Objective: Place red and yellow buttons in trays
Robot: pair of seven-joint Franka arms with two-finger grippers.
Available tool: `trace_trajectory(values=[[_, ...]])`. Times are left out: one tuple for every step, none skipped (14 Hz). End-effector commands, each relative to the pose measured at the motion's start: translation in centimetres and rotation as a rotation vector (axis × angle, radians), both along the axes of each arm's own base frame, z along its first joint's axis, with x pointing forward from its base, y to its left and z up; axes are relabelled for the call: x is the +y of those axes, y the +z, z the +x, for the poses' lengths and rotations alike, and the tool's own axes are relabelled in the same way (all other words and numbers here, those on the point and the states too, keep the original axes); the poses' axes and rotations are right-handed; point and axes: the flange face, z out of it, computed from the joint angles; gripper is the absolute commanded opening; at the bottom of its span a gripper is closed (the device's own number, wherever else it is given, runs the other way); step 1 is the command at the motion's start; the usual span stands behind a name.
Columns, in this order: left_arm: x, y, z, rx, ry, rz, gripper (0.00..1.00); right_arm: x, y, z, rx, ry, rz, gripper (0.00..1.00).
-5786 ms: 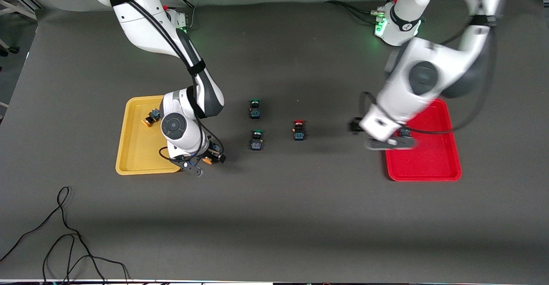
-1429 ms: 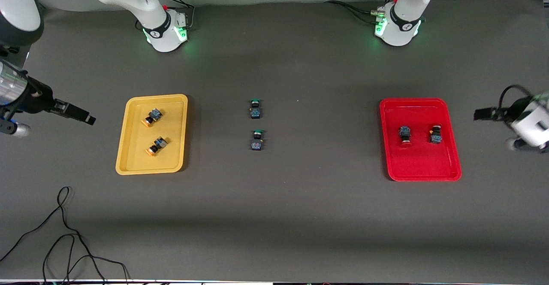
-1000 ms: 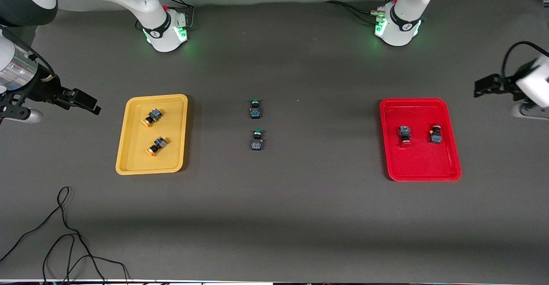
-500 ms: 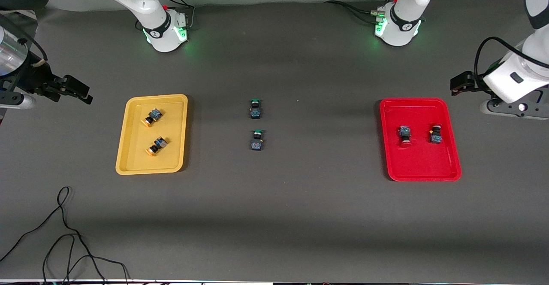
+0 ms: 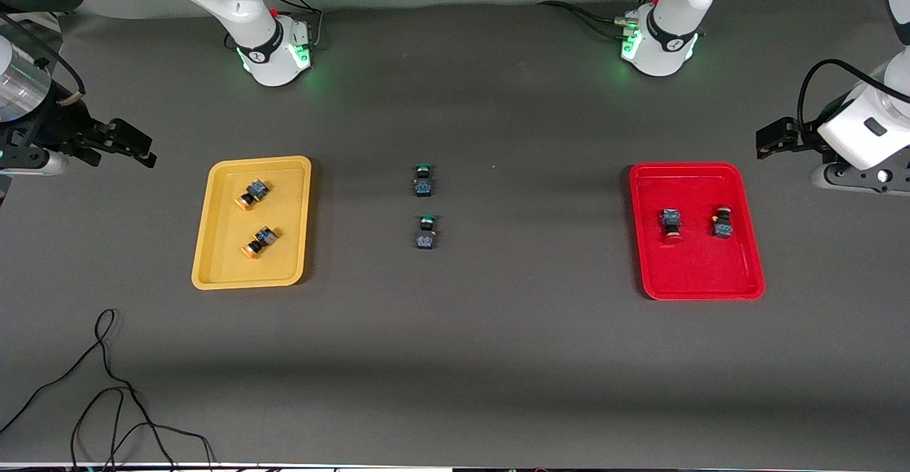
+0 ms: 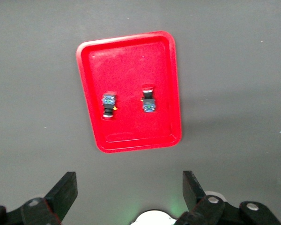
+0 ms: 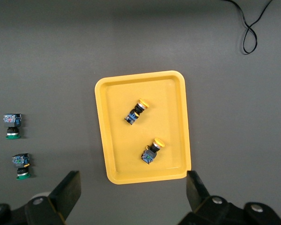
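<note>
While both arms wait high at the table's ends, the left gripper and right gripper gape empty. Yellow tray holds two yellow buttons; red tray holds two red buttons. Green buttons sit between the trays.

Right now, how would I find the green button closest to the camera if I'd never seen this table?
Look at the bare dark table between the yellow tray and the red tray. Two green-capped buttons sit there, outside both trays. Yours is the nearer green button, lower in the front view than the other green button.
</note>
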Motion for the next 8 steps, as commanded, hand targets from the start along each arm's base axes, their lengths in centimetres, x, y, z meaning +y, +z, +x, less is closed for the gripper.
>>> trace_trajectory(values=[[-0.1,0.6,-0.4,-0.023,0.022,-0.017,1.0,0.2,0.7,-0.1,-0.009,0.007,-0.022,1.0],[-0.1,0.5,-0.4,-0.022,0.02,-0.013,1.0,0.3,0.7,-0.1,-0.01,-0.009,-0.022,1.0],[-0.2,0.5,-0.4,-0.022,0.018,-0.013,1.0,1.3,0.6,-0.1,-0.007,-0.017,-0.025,1.0],[-0.2,0.5,-0.4,-0.022,0.018,-0.013,1.0,2.0,0.5,-0.4,0.011,-0.015,-0.029,1.0],[-0.2,0.6,-0.4,-0.022,0.017,-0.014,1.0,2.3,0.5,-0.5,0.017,-0.013,-0.031,1.0],[-0.1,0.6,-0.5,-0.02,0.018,-0.014,1.0,2.2,0.5,-0.4,0.015,-0.015,-0.031,1.0],[0.0,0.5,-0.4,-0.021,0.02,-0.012,1.0,1.8,0.6,-0.4,0.014,-0.018,-0.031,1.0],[0.0,0.6,-0.4,-0.021,0.02,-0.012,1.0,1.3,0.9,-0.4,0.009,-0.023,-0.032,1.0]])
